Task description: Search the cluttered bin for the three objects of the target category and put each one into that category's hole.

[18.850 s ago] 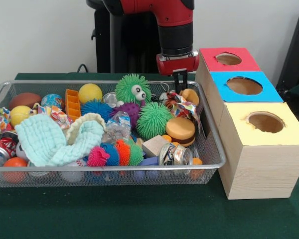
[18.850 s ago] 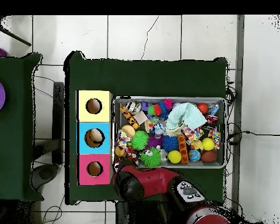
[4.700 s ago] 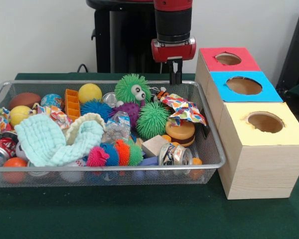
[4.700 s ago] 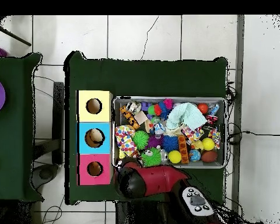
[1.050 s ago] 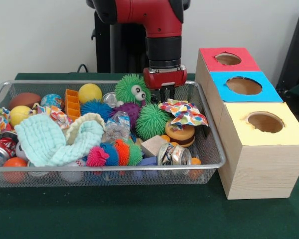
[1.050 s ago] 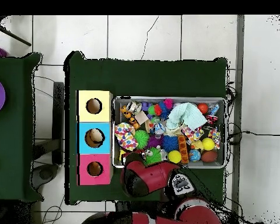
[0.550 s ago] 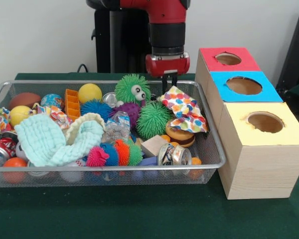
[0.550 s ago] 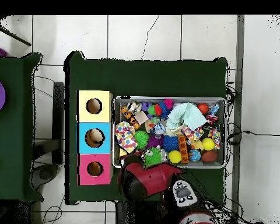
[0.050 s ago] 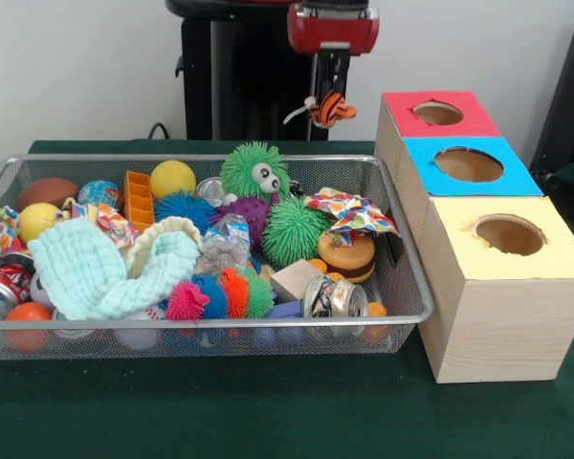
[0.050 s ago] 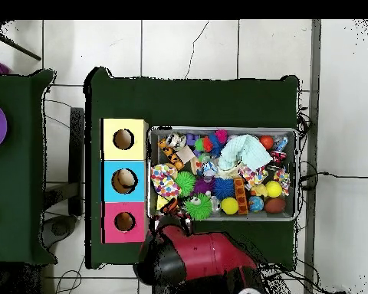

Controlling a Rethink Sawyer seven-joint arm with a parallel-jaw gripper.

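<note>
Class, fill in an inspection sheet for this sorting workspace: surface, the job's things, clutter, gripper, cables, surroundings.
Surface: green cloth over the table.
Job's things: small orange striped toy hanging from the gripper, above the wire bin; red box, blue box and yellow box in a row, each with a hole.
Clutter: spiky green ball, mint cloth, crushed can, patterned wrapper, many balls.
Gripper: gripper raised, shut on the toy.
Cables: black cable on the floor.
Surroundings: tiled floor, second green table.

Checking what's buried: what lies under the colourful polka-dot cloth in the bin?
The polka-dot cloth drapes over a toy burger, whose bun and patty show below it. Anything deeper is hidden.
</note>
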